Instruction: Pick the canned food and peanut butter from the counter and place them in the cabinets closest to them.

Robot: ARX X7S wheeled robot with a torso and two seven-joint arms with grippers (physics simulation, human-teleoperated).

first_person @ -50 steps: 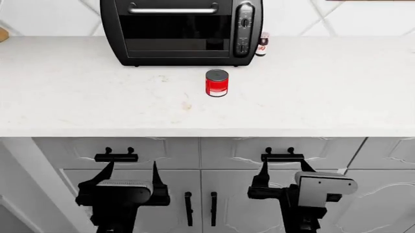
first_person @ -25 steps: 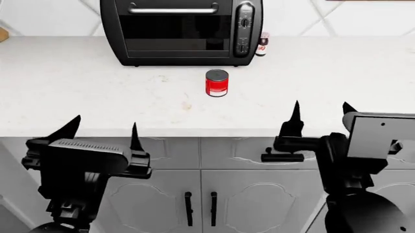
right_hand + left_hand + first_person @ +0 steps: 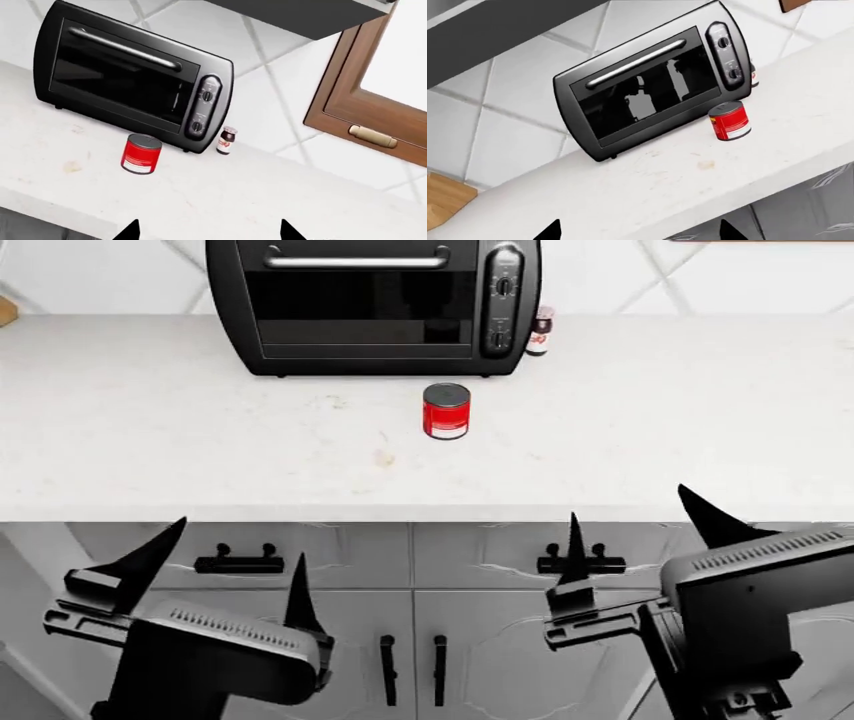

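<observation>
Both arms have swung since half a second ago — the left gripper now sits lower, the right gripper lower too, each below the counter's front edge, before the cabinet doors. Each one's jaws stand apart, holding nothing. Farther back, the can stands upright on the counter, just in front of the oven; a small bottle stands beside the oven's right end.
</observation>
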